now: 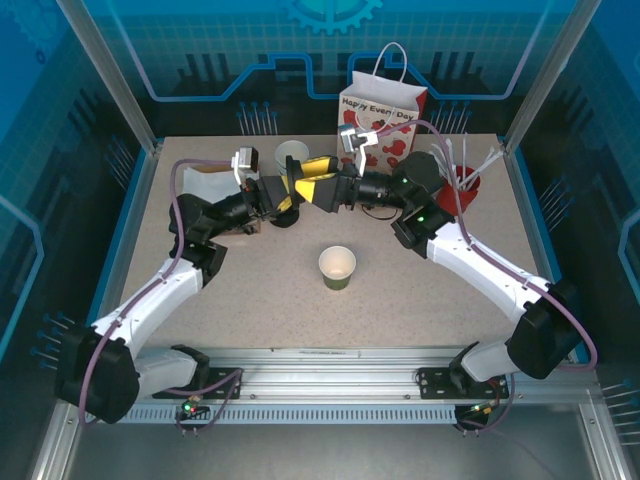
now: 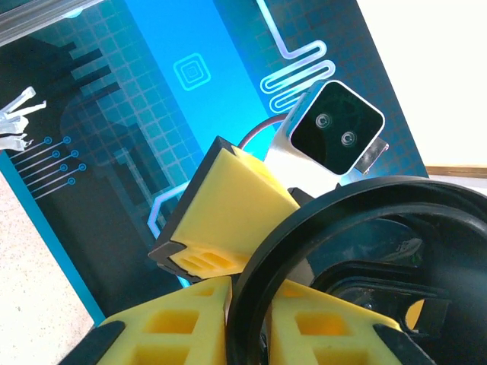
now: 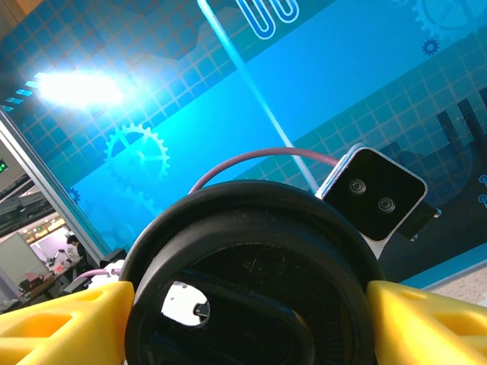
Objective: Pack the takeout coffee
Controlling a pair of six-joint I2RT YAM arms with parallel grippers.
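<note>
Speckled table (image 1: 260, 310), blue walls behind. The olive cup (image 1: 337, 267) stands lidless mid-table. Farther back, the right gripper (image 1: 322, 190) clamps a black lid (image 3: 251, 281) across its width, and the left gripper (image 1: 297, 192) pinches its rim.

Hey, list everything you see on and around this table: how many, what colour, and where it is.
green cup: one, olive with white inside, lidless, upright mid-table
black lids: black, one held up between both pincers over the table's back half, at least one more on the table below the left pincer
cup stack: one stack, green with white inside, back of the table, left of the bag; number of cups unclear
gift bag: one, white with red hearts, upright at back centre
red holder: one, red, back right, white sticks standing in it
white sheet: one, white, back left; what it is, unclear
table: one, speckled beige
left pincer: yellow fingers, the lid's rim between them
right pincer: yellow fingers, closed on the lid's sides
</note>
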